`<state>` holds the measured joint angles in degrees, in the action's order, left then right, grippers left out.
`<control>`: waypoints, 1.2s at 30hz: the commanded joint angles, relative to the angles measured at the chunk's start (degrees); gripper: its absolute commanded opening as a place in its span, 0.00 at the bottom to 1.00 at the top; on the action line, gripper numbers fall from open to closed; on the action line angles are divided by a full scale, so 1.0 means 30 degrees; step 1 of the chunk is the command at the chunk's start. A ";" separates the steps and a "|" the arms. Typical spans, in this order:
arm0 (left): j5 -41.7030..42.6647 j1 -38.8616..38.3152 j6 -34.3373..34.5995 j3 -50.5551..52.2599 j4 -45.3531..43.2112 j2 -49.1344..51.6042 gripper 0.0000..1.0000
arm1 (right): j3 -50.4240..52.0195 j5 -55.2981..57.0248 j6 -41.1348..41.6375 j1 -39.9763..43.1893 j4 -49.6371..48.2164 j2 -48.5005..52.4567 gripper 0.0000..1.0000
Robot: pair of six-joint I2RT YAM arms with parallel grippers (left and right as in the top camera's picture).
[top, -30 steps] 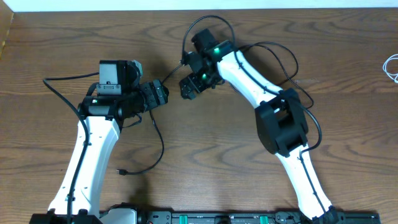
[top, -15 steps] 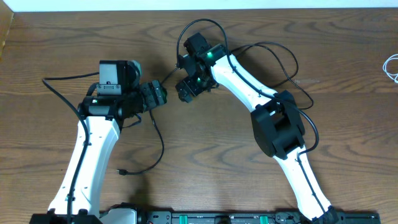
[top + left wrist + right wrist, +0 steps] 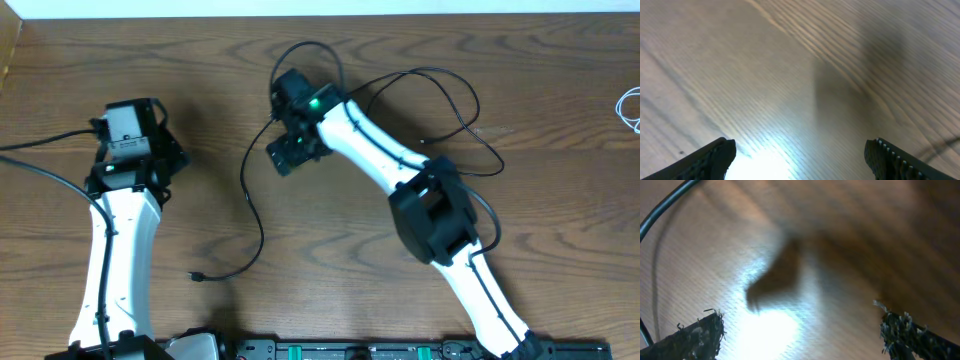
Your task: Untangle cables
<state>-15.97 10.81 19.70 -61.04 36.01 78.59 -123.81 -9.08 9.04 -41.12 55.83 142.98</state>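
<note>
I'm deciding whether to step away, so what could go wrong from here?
Both jaws stand open and empty. In the right wrist view the black cable passes outside the right jaws' gap, so closing now would probably miss it. The white cable sits at the overhead view's far right edge, partly cut off; it may be hard to reach.
</note>
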 commanded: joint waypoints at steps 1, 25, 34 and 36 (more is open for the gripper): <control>-0.0860 0.0678 0.0262 -0.0357 -0.0182 0.0219 0.87 | 0.0022 0.2441 -0.0102 -0.1362 0.0117 0.0015 0.99; -0.0852 0.0874 0.0262 -0.0357 -0.1107 0.1137 0.87 | 0.0015 0.5020 -0.5129 -0.4014 -0.0729 -0.1836 0.99; -0.0852 0.0874 0.0262 -0.0357 -0.1268 0.1137 0.87 | 0.0015 0.5217 -0.7686 -0.4889 -0.1333 -0.1836 0.99; -0.0852 0.0874 0.0262 -0.0357 -0.1253 0.1137 0.87 | 0.0015 0.5217 -0.7672 -0.4903 -0.1435 -0.1836 0.99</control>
<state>-17.10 13.13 19.73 -61.04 32.56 81.60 -123.79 6.07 -12.36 -55.48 51.86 139.52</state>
